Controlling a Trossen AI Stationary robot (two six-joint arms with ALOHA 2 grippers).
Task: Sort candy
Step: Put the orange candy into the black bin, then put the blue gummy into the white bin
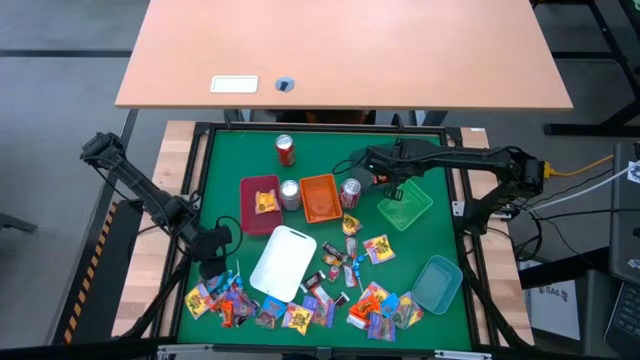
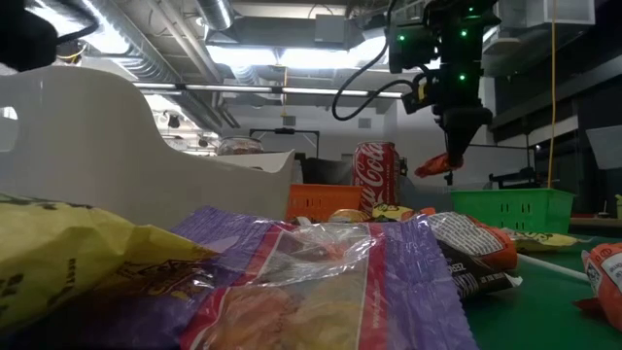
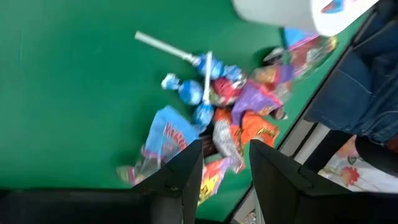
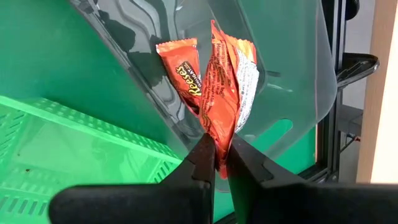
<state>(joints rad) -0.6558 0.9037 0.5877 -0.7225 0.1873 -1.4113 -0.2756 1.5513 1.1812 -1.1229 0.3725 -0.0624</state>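
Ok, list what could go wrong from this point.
1. The right pincer pinches the orange candy only by its bottom edge, so it may slip out short of the clear grey tray.
2. The left pincer hangs open over a tight candy pile; closing there may catch several wrappers at once.

Soda cans [image 1: 285,149]: 3
Trays [image 1: 319,197]: 5
Candy [image 1: 378,249]: many, uncounted
Arms: 2
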